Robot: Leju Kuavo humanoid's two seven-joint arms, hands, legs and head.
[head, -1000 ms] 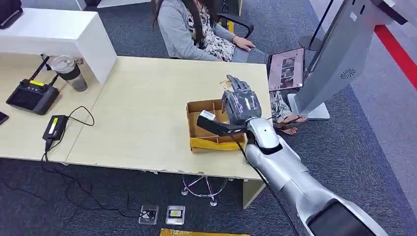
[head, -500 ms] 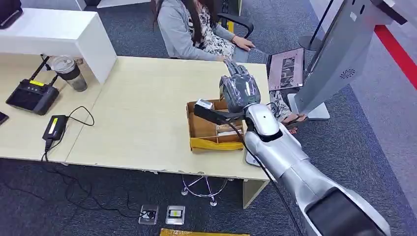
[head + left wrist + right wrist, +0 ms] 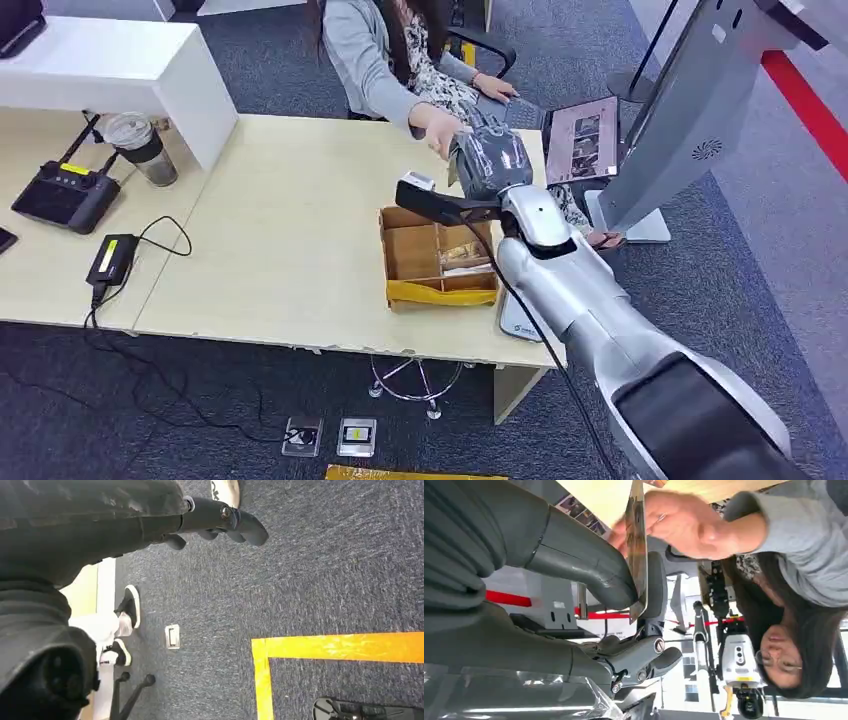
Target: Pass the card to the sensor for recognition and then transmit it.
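Your right robot hand (image 3: 489, 160) is raised above the far edge of the pale wooden desk (image 3: 290, 230), back of the hand facing up. In the right wrist view, its thick thumb and a dark finger pinch the lower end of the card (image 3: 637, 545), which shows edge-on as a thin, shiny, flat sheet. A seated person's hand (image 3: 438, 127) reaches across the desk edge and meets the card at its other end; in the right wrist view that hand's fingers lie against the card.

Your left robot hand (image 3: 220, 522) hangs down over dark grey carpet (image 3: 325, 570), with its dark fingers bent loosely inward and nothing in them.

Just below the right robot hand on the desk sits an open cardboard box (image 3: 437, 258) with dividers and a yellow front flap. A laptop (image 3: 580, 138) lies open at the desk's far right corner, beside the person. A large grey tilted kiosk panel (image 3: 690, 110) stands on the carpet to the right. On the adjoining desk to the left are a plastic cup with a dark drink (image 3: 140, 147), a black handheld controller (image 3: 65, 195), and a small black device with a cable (image 3: 112, 258). Yellow tape (image 3: 345, 647) marks the carpet in the left wrist view.

The silver right arm stretches forward from lower right, nearly straight.
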